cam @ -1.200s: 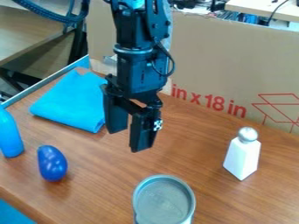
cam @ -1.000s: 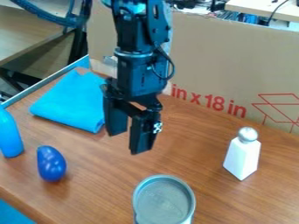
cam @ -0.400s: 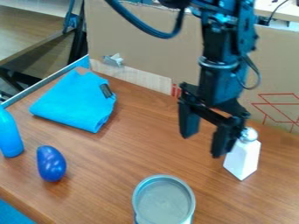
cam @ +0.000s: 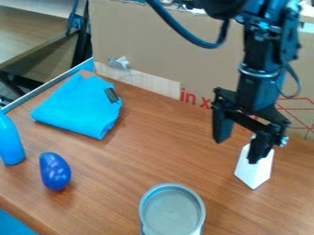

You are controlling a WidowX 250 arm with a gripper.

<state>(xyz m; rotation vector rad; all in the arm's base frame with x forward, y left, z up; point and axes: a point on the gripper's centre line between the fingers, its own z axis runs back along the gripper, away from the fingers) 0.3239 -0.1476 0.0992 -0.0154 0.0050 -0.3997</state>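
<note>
The black gripper hangs over the right side of the table, open, with nothing between its fingers. Its right finger stands in front of the upper part of a white shaker and hides most of the silver top; whether they touch I cannot tell. The shaker is upright on the wood. A round metal can stands at the front, left of the shaker. Farther left lies a dark blue, egg-shaped object.
A folded blue cloth lies at the back left of the table. At the left edge stands a blue bottle. Behind the work surface rises a cardboard panel.
The arm has swung right, from beside the blue cloth to over the white shaker, uncovering the rest of the cloth. The gripper has stayed open, and the objects on the table look unmoved.
</note>
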